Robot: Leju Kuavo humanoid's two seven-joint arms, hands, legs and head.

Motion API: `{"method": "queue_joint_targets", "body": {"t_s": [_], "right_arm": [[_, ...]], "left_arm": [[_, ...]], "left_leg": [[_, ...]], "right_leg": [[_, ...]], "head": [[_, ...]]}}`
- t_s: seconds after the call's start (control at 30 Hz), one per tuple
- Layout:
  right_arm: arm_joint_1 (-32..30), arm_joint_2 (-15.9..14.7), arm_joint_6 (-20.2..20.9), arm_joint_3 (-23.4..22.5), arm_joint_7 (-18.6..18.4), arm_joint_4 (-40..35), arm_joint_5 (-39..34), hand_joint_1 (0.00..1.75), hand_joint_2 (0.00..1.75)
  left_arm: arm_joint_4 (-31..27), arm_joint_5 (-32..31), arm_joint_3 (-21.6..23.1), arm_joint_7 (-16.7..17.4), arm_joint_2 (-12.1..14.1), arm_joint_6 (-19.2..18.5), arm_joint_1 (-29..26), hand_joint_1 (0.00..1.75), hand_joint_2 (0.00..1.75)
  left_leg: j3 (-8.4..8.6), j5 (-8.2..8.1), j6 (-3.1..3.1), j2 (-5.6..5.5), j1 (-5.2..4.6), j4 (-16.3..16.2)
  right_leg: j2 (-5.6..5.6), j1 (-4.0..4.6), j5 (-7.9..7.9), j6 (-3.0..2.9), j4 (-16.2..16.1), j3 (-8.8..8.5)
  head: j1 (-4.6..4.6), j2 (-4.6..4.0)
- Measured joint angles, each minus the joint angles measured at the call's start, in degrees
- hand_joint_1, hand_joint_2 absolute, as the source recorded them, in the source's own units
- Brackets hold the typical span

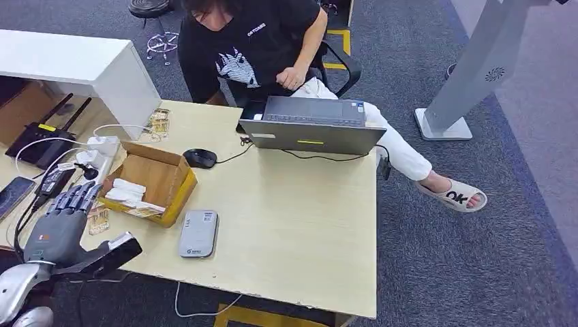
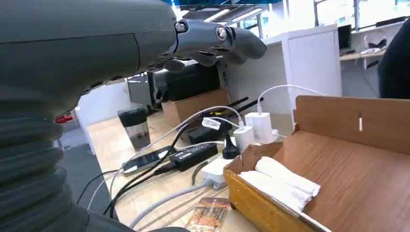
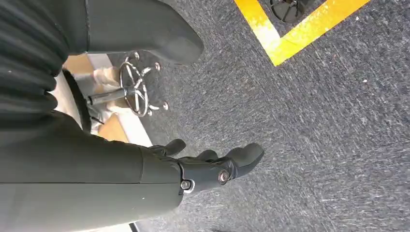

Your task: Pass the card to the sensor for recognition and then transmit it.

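The left hand (image 1: 60, 221) is seen over the near left edge of the desk (image 1: 293, 225), just beside the cardboard box (image 1: 153, 182). Fingers (image 1: 76, 197) are extended and slightly spread, nothing held; the thick grey thumb is stuck out toward the sensor. In the left wrist view the same hand (image 2: 203, 41) is shown with dark, jointed fingers (image 2: 232, 41) loosely bent above the cables, empty.

A card (image 1: 97, 219) with a printed, brownish face is laid flat on the desk right next to the left hand, between it and the box; contact cannot be told. The card (image 2: 208, 218) is also seen in the left wrist view, flat beside the box's yellow-edged wall.

The sensor (image 1: 198, 233), a flat grey rounded-rectangle unit, is placed on the pale wood-grain desk just right of the box, apart from the hand.

The box is open-topped, brown corrugated inside, with white folded packets (image 1: 126, 191) stacked in it. More cards (image 1: 159, 122) are laid at the far left of the desk.

The right hand (image 3: 212, 169) is hung over grey textured carpet (image 3: 314, 121) with a yellow tape line (image 3: 295, 36); its fingers (image 3: 244, 157) are gently curved and apart, nothing gripped.

A grey laptop (image 1: 312, 126), black mouse (image 1: 200, 158), white power strip (image 1: 99, 146) with chargers, and a seated person (image 1: 252, 48) are noted at the far side.
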State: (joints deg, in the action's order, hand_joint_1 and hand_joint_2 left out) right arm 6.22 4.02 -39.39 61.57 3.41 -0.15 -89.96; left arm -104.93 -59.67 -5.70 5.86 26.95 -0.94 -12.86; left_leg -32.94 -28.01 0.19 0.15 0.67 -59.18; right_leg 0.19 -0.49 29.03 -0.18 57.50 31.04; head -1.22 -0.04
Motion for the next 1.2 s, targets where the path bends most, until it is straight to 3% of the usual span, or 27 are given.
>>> {"method": "queue_joint_targets", "body": {"t_s": [0.23, 0.3, 0.47, 0.7, 1.07, 1.17, 1.2], "right_arm": [[0.1, 0.0, 0.02, 0.66, -0.15, 0.0, -0.02, 0.0, 1.75], [0.39, -0.02, 0.0, 3.28, -0.54, -0.04, 0.11, 0.0, 1.75], [0.41, -0.04, 0.0, 4.67, -0.55, -0.2, 0.11, 0.0, 1.75], [0.46, -0.2, 0.0, 6.07, -0.55, -0.33, -0.02, 0.0, 1.75], [0.46, -0.61, 0.0, 7.41, -0.39, -0.77, -0.02, 0.0, 1.75], [0.47, -0.66, 0.0, 7.69, -0.42, -0.81, -0.02, 0.0, 1.75], [0.46, -0.68, 0.0, 7.76, -0.42, -0.83, -0.02, 0.0, 1.75]], "left_arm": [[3.13, -0.42, 0.11, 0.11, -0.53, 0.11, 1.89, 0.0, 1.75], [13.21, -3.4, 1.51, 0.7, -2.25, 1.57, 7.94, 0.0, 1.75], [18.06, -5.75, 3.23, 0.48, -3.52, 3.25, 11.28, 0.0, 1.75], [22.88, -7.93, 5.03, -0.15, -5.03, 5.62, 14.93, 0.0, 1.75], [27.36, -6.82, 6.95, -1.48, -7.26, 5.97, 17.96, 0.0, 1.75], [28.1, -6.32, 7.26, -1.77, -7.69, 5.88, 18.06, 0.19, 1.75], [28.28, -6.14, 7.28, -1.84, -7.8, 5.86, 18.06, 0.42, 1.75]], "left_leg": [[0.0, 0.0, 0.0, 0.0, 0.0, -0.01], [0.0, 0.0, 0.0, 0.0, 0.0, -0.01], [0.0, 0.01, 0.02, 0.0, 0.0, -0.02], [0.01, 0.02, 0.01, 0.02, 0.0, -0.02], [0.0, 0.02, 0.02, 0.03, 0.0, -0.02], [0.0, 0.02, 0.02, 0.03, 0.0, -0.02], [0.0, 0.02, 0.02, 0.03, 0.0, -0.02]], "right_leg": [[0.01, 0.0, 0.0, 0.0, 0.0, 0.02], [0.01, 0.0, -0.01, 0.0, 0.0, 0.02], [0.0, 0.0, -0.02, -0.01, 0.0, 0.02], [0.01, 0.0, -0.03, -0.01, 0.0, 0.03], [0.03, 0.0, -0.03, -0.01, 0.0, 0.04], [0.03, 0.0, -0.03, -0.01, 0.0, 0.04], [0.03, 0.0, -0.03, -0.01, 0.0, 0.04]], "head": [[-0.02, 0.0], [0.0, 0.0], [-0.02, 0.0], [-0.02, 0.0], [-0.02, 0.0], [-0.02, 0.0], [0.0, 0.0]]}}
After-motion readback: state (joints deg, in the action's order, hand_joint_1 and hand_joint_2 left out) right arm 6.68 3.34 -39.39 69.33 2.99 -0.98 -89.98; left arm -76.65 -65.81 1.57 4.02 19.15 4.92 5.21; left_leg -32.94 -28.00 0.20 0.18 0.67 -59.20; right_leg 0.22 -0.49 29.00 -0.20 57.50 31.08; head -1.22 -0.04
